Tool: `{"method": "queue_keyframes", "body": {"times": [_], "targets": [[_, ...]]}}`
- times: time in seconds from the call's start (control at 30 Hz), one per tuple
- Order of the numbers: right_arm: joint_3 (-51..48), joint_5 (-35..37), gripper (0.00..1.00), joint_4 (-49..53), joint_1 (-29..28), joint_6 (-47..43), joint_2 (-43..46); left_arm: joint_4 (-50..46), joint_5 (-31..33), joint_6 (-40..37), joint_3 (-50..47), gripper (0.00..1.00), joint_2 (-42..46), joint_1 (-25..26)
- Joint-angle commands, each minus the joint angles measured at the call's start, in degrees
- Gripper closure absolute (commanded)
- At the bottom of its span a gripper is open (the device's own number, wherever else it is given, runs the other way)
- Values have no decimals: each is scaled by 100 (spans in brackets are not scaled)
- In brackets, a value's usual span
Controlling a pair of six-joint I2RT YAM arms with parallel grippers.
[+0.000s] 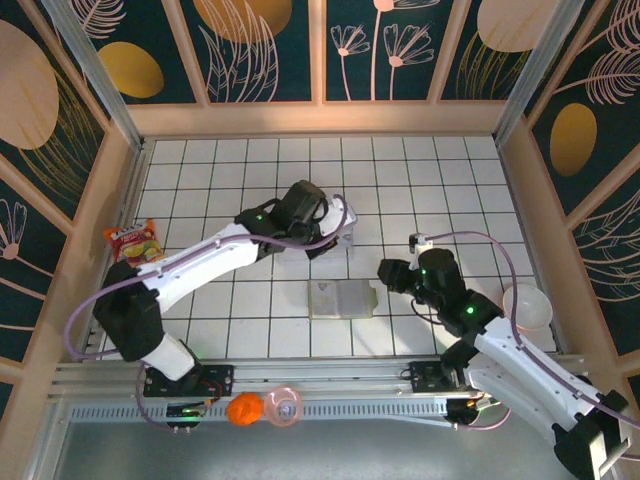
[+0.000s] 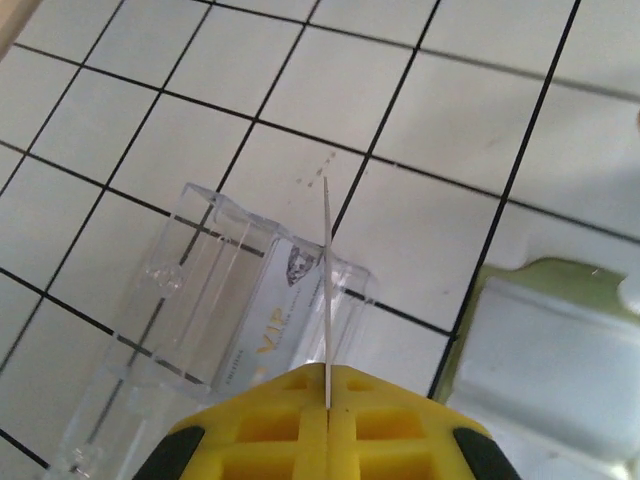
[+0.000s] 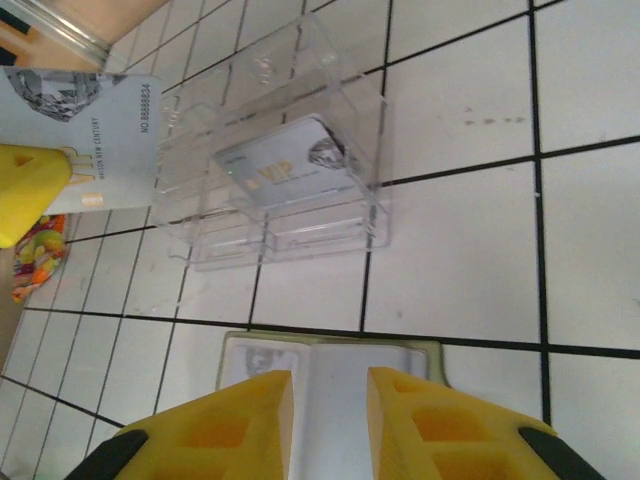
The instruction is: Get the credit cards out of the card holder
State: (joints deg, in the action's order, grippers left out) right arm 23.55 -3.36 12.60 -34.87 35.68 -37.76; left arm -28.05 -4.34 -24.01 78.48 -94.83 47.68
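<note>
The card holder lies open on the white tiles, pale inside up, with its green rim showing in the right wrist view. My left gripper is shut on one credit card, seen edge-on and held over the clear plastic tray. From the right wrist that held card shows its printed face. Another credit card, marked VIP, lies inside the tray. By the right end of the open card holder my right gripper stands open with nothing between its fingers.
A snack packet lies by the left wall and a white bowl by the right one. An orange ball and a pink ring sit on the front rail. Wooden walls enclose the tiles.
</note>
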Motion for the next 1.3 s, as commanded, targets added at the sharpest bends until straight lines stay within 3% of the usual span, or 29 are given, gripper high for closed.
{"method": "queue_keyframes", "body": {"times": [0.0, 0.13, 0.33, 0.97, 1.27], "targets": [[-92, -175, 74, 69, 175, -95, 67, -1149, 105, -1102, 718, 100, -589, 24], [-96, -343, 74, 50, 315, -155, 41, -1440, 411, -1559, 1134, 100, -1118, -6], [-96, -592, 74, 16, 700, -245, -86, -1563, 368, -1870, 1538, 100, -1527, -117], [-193, -1110, 74, -288, 1114, -202, -337, -1128, 871, -1881, 1361, 100, -1856, -150], [-197, -1200, 74, -311, 1153, -222, -338, -992, 817, -1755, 1402, 100, -1930, -138]]}}
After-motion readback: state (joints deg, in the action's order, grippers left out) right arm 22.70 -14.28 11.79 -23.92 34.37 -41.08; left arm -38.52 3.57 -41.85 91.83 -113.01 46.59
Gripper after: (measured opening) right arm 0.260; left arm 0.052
